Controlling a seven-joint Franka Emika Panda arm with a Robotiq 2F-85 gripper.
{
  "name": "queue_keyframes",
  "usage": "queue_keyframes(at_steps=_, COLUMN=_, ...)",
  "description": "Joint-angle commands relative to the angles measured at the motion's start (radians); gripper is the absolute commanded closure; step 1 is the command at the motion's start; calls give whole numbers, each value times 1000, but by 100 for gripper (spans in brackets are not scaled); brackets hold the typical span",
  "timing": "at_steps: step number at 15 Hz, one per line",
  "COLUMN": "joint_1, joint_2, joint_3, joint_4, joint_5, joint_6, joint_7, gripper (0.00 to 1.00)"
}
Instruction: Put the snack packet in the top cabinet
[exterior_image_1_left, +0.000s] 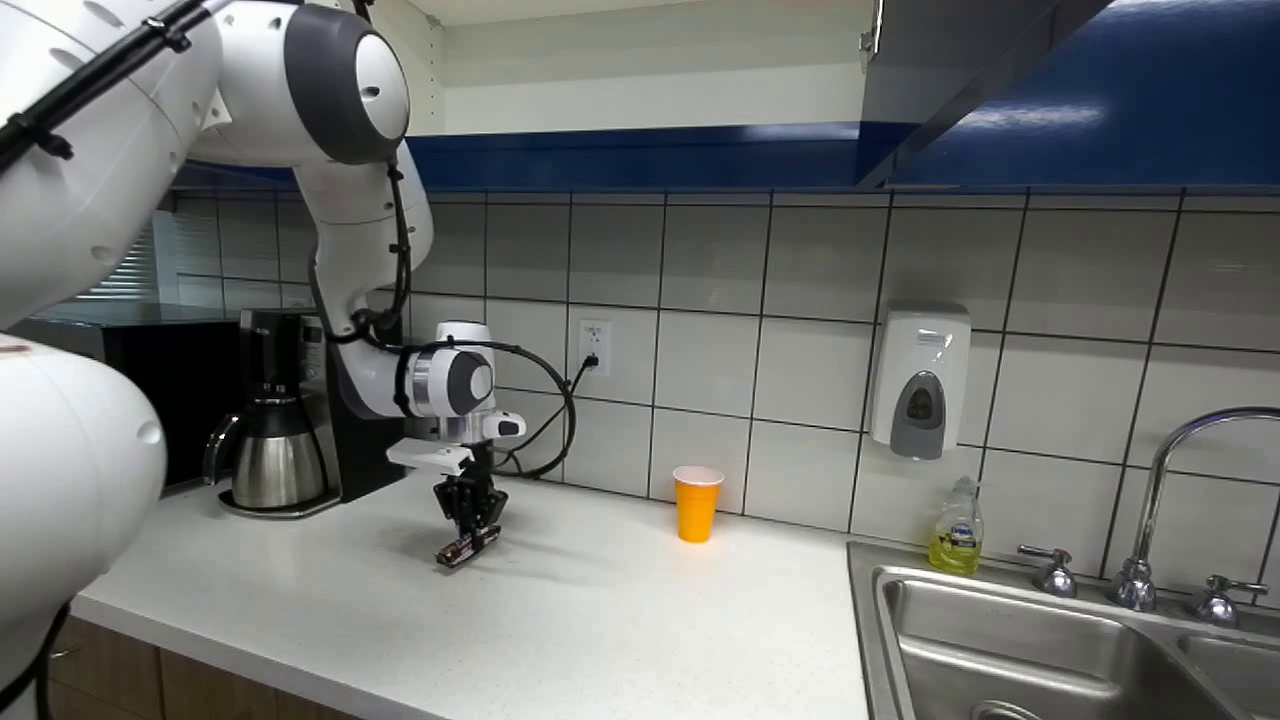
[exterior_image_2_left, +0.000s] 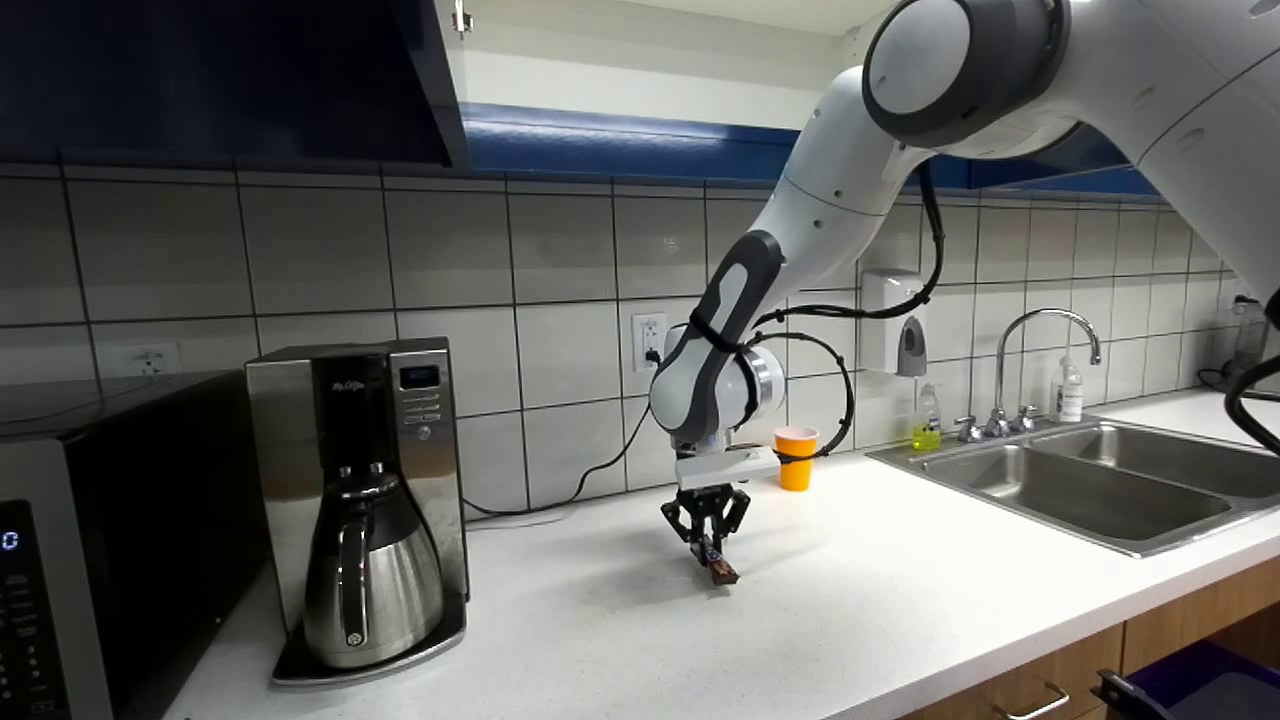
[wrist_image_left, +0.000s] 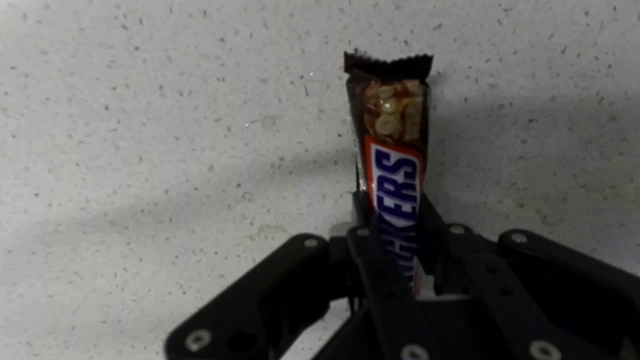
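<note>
A: Specify the finish of the arm.

B: Smooth, rounded white shells; a dark grey joint band surrounds a white disc-shaped cap.

A: Describe the cables.

B: Black, routed outside the shells, fastened with black ties. A black strap fits beside a silver ring.

A: And the gripper?

B: Black, angular linkages with round, bright screw heads; an elongated white block is located above it.

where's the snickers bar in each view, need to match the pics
In an exterior view: Snickers bar, below and left of centre.
In an exterior view: Snickers bar, below and slightly right of centre.
In the wrist view: Snickers bar, slightly right of centre.
Shared landmark in all three: black fingers gripping it.
</note>
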Motion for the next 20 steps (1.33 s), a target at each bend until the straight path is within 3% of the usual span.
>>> queue_keyframes(at_steps=1, joint_1=3, joint_2=-76, joint_3=-7, joint_4=-82, joint_5=-48, joint_6=41, joint_7=-21, gripper=94)
queue_keyframes(at_steps=7, joint_1=1, joint_2=-177, joint_3=-6, joint_4=-234, joint_5=-73, joint_6=161, joint_7=-28, gripper=94)
queue_keyframes(at_steps=15, joint_1=13, joint_2=-380, joint_3=-17, joint_4=-519, joint_5=-90, joint_6=345, joint_7=-10, gripper=94)
queue_keyframes(at_steps=20, joint_1=30, joint_2=-560, joint_3=-56, joint_4=-676, joint_5=-192, joint_6=399, joint_7=48, gripper=94)
